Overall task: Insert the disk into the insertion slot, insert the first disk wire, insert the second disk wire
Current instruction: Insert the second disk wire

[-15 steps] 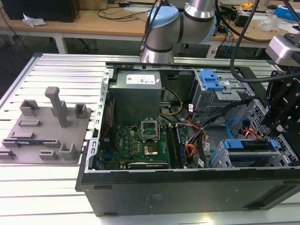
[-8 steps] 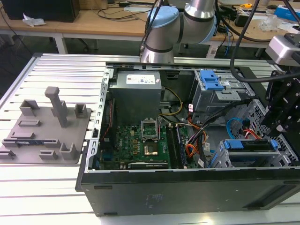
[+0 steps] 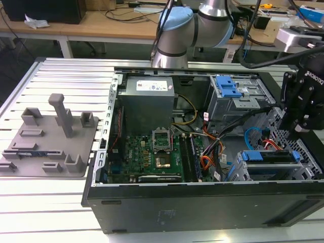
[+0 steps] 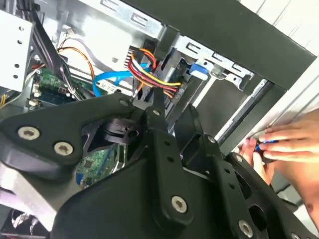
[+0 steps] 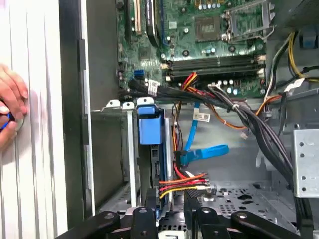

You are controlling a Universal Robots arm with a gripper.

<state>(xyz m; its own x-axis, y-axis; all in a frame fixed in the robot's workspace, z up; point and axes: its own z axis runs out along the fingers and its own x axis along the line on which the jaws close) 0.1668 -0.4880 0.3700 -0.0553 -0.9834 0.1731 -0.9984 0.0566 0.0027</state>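
Disk (image 5: 149,132) seated in insertion slot (image 3: 238,169), near corner of computer case (image 3: 202,207) at exterior view's right. Gripper (image 5: 171,199) spread close over it, pinching nothing. First disk wire (image 5: 187,180) probably limp, light; plug the firm hold.

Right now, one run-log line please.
disk: in insertion slot | end effector: at first disk wire | second disk wire: beside disk | hand: outside case

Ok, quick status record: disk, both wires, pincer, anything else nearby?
disk: in its blue caddy, sitting in the insertion slot
first disk wire: reaches the disk's end, beside the pincer; seating unclear
second disk wire: loops alongside; connection unclear
pincer: low over the disk's wired end
other: a person's hand outside the case
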